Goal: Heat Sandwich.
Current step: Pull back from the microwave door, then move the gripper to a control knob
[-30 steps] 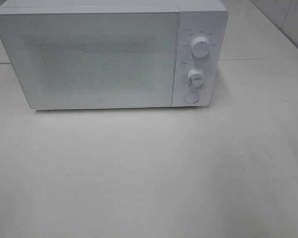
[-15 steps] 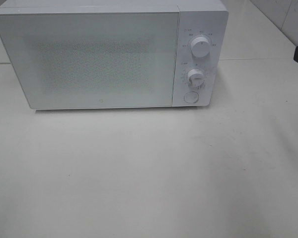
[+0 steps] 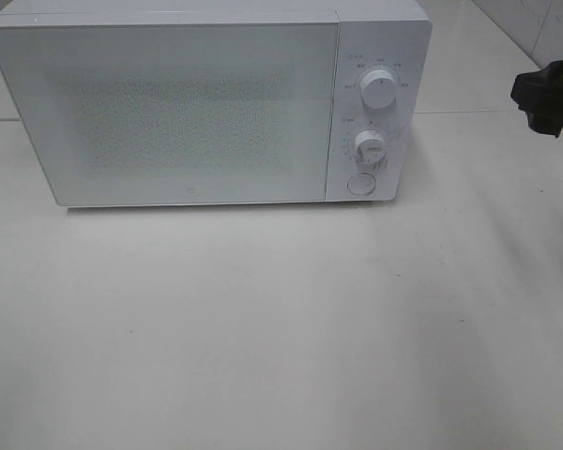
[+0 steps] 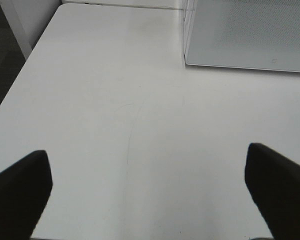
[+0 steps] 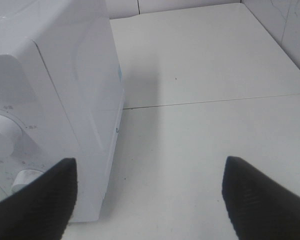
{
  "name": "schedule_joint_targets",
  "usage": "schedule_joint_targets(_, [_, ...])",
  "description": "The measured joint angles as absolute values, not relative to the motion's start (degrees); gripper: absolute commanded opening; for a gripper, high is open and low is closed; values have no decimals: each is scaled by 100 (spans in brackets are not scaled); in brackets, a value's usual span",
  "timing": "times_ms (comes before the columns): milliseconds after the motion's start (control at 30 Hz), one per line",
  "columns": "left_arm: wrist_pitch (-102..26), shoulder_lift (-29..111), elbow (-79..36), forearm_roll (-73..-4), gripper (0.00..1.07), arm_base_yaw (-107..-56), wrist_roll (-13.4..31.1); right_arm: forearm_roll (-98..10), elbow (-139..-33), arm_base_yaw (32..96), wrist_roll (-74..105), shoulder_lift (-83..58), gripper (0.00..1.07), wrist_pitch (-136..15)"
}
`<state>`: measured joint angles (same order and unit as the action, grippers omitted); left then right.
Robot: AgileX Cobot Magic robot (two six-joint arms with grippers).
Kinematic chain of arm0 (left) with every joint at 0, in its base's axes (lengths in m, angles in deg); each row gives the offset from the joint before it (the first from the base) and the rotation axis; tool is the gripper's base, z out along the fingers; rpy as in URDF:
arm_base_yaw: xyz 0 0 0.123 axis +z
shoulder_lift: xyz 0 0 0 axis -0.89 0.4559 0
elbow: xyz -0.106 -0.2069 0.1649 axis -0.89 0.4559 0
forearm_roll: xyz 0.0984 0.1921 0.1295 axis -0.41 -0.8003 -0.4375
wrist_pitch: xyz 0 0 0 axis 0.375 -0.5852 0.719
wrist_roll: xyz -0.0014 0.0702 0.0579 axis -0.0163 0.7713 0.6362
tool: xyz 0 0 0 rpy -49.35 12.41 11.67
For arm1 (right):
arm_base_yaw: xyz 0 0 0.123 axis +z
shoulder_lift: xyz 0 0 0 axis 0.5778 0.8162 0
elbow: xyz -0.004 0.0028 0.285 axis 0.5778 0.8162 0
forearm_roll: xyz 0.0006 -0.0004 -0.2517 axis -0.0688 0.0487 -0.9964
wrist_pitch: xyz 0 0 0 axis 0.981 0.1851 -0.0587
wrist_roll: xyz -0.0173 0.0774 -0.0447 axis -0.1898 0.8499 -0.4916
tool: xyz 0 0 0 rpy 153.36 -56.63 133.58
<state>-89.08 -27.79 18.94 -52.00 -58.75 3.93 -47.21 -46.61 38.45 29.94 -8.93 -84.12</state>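
Note:
No sandwich shows in any view. The white microwave (image 3: 188,103) stands at the back of the table with its door shut and its frosted window hiding the inside. My right gripper (image 3: 537,99) pokes in at the right edge of the high view, well to the right of the microwave and level with the control panel. In its wrist view my right gripper (image 5: 147,200) is open and empty, with the microwave's side wall (image 5: 65,100) close by. My left gripper (image 4: 149,190) is open and empty over bare table, and the microwave's front corner (image 4: 250,35) lies ahead of it.
The control panel carries an upper knob (image 3: 379,90), a lower knob (image 3: 369,145) and a round button (image 3: 360,183). The white table (image 3: 281,328) stretches in front of the microwave. A seam between table tops (image 5: 215,101) runs to the right of the microwave.
My right gripper has come into the high view from the right edge, moving left toward the microwave's control side. The microwave has not moved.

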Motion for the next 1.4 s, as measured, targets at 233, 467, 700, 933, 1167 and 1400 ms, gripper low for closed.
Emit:
schedule_joint_targets(233, [-8908, -2779, 1894, -5200, 100, -5875, 393, -3724, -4237, 4383, 2083, -389, 76, -9633])
schedule_joint_targets(467, [-8908, -2779, 1894, -5200, 100, -5875, 393, -2733, -4146, 5231, 1304, 173, 76, -10475])
schedule_joint_targets(700, [-8908, -2779, 1894, -5200, 100, -5875, 393, -2091, -4146, 5902, 949, 591, 76, -11111])
schedule_joint_targets(933, [-8908, -2779, 1894, -5200, 100, -5875, 393, -1364, -4151, 6629, 748, 1067, 76, -11884])
schedule_joint_targets(1167, [-8908, -2779, 1894, -5200, 100, -5875, 393, -951, -4214, 7202, 714, 1451, 76, -12509])
schedule_joint_targets(1400, [-8908, -2779, 1894, -5200, 100, -5875, 393, -728, -4489, 7460, 708, 1783, 76, -12572])
